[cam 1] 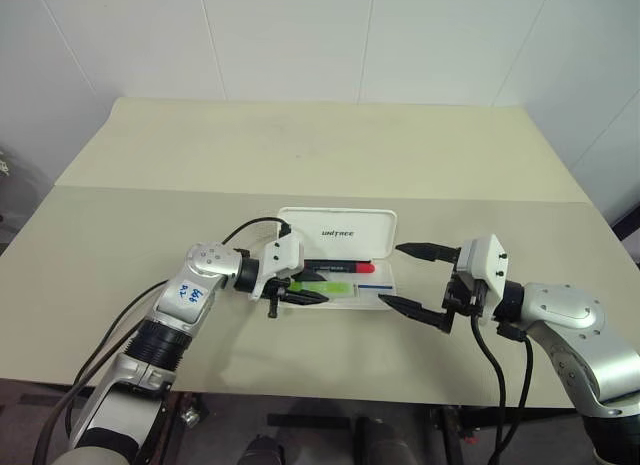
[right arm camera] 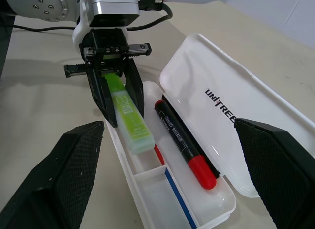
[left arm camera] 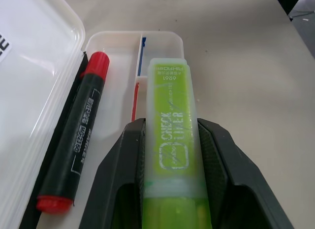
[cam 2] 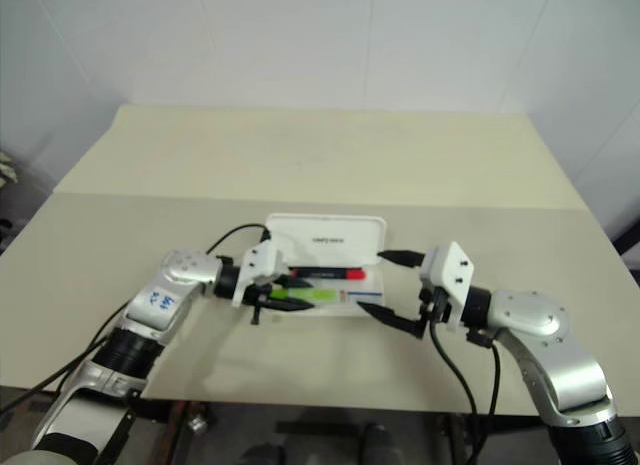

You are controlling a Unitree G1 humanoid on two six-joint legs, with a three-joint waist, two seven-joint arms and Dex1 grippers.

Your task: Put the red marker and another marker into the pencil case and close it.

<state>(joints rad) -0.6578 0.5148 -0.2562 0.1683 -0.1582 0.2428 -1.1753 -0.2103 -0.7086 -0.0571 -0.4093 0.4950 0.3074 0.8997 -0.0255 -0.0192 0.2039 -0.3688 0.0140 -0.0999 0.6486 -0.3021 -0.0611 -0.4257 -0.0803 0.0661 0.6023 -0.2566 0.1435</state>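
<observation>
Right now your left gripper [cam 1: 305, 297] has its two black fingers clamped on the sides of the lime-green highlighter [left arm camera: 171, 135], holding it lengthwise over the tray of the pencil case [cam 1: 385, 300]; whether its tip touches the tray floor, you cannot tell. The case sits on the beige table [cam 1: 300, 155] with its lid thrown back flat. The red marker [right arm camera: 183, 139] lies inside the tray along the hinge side, just beside the highlighter. Your right gripper [cam 1: 412, 277] hangs at the case's other end, jaws spread wide, holding nothing.
</observation>
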